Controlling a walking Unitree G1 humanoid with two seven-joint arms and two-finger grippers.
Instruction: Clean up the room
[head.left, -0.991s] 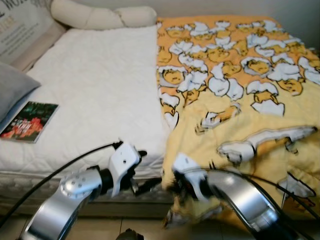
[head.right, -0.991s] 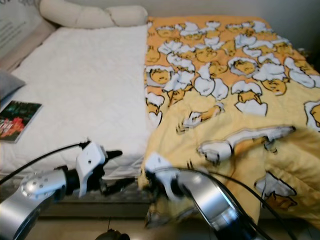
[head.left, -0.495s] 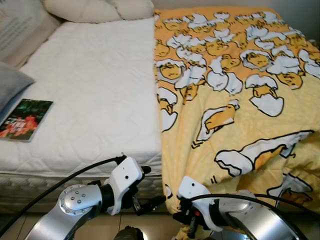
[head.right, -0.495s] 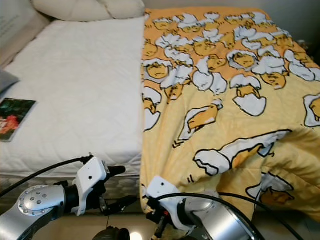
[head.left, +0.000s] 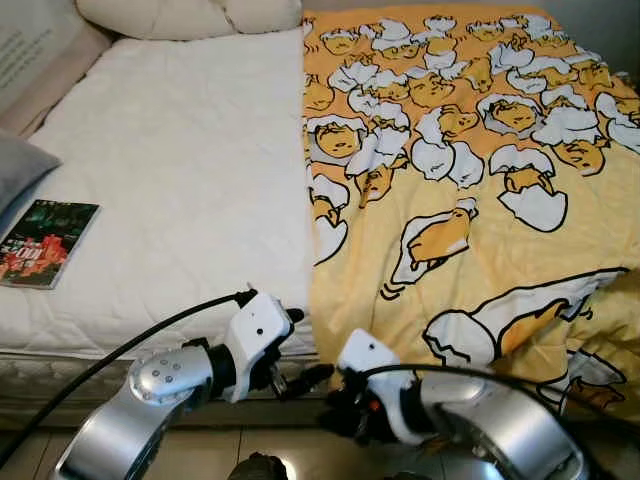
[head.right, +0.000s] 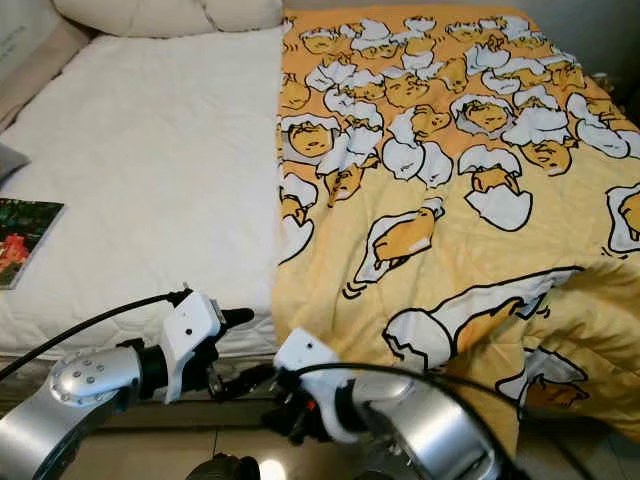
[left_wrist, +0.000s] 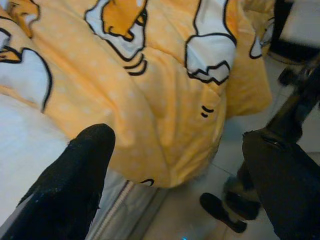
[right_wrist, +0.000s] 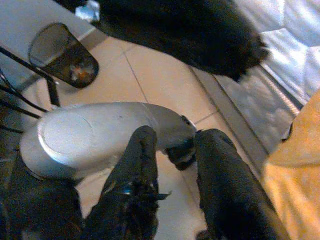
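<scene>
The yellow blanket (head.left: 470, 200) covers the bed's (head.left: 180, 180) right half, its lower edge draping over the mattress front toward the tiled floor (right_wrist: 165, 95). The left gripper (left_wrist: 175, 190) hangs before that edge, jaws wide apart, holding nothing. The right gripper (right_wrist: 172, 165) sits low, jaws slightly apart, empty. A book (head.left: 45, 243) lies near the bed's left edge; its cover text is unreadable.

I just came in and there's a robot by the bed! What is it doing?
The robot stands at the foot of a bed, tidying up. A yellow blanket with egg cartoons covers one half of the mattress and hangs over the end. Both grippers are low at that edge: the left gripper is open beside the blanket's hanging corner, and the right gripper holds nothing. A book lies on the bare white side, near a grey cushion.
</scene>
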